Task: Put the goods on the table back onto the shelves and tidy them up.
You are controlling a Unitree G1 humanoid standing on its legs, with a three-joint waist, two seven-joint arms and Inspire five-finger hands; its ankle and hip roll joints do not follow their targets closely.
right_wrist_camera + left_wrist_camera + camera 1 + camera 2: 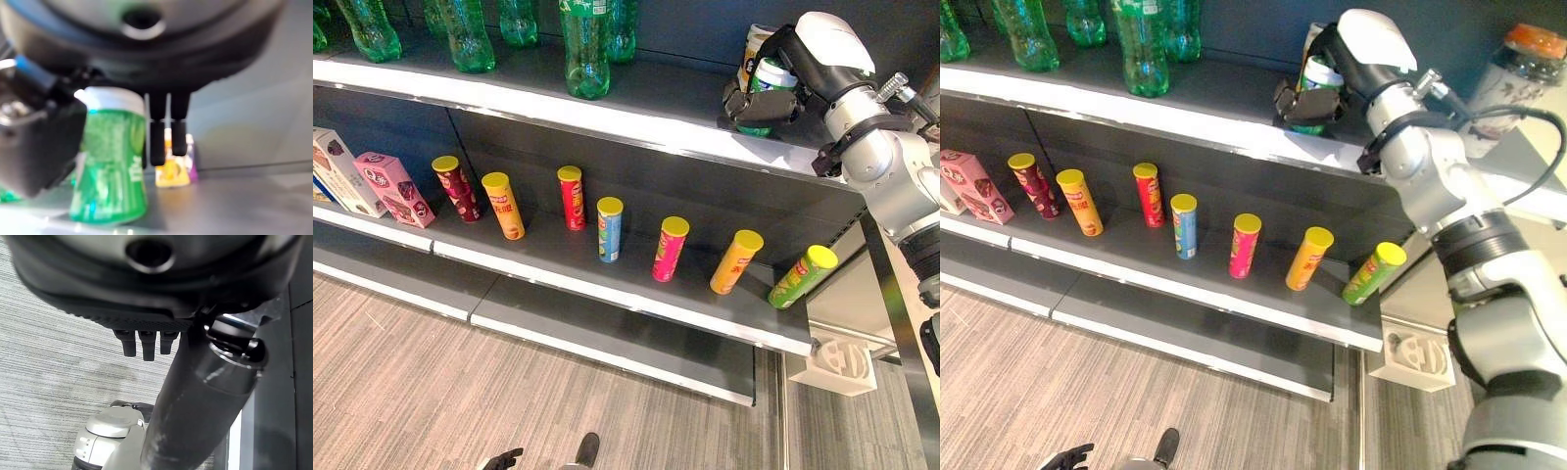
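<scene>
My right hand (759, 106) is up at the right end of the top shelf (636, 113), its fingers and thumb curled round a green can with a white lid (110, 161). The can stands upright with its base on or just above the shelf board. Right behind it stands a yellow and white packet (171, 171). My left hand (504, 457) hangs low over the floor with its fingers (143, 345) relaxed and holding nothing.
Green bottles (584, 44) stand along the top shelf to the left. Several chip tubes (609, 228) stand apart on the middle shelf, with a pink box (394, 188) at its left. A jar with an orange lid (1526, 67) stands further right. A white bracket (842, 364) sits by the shelf's lower right corner.
</scene>
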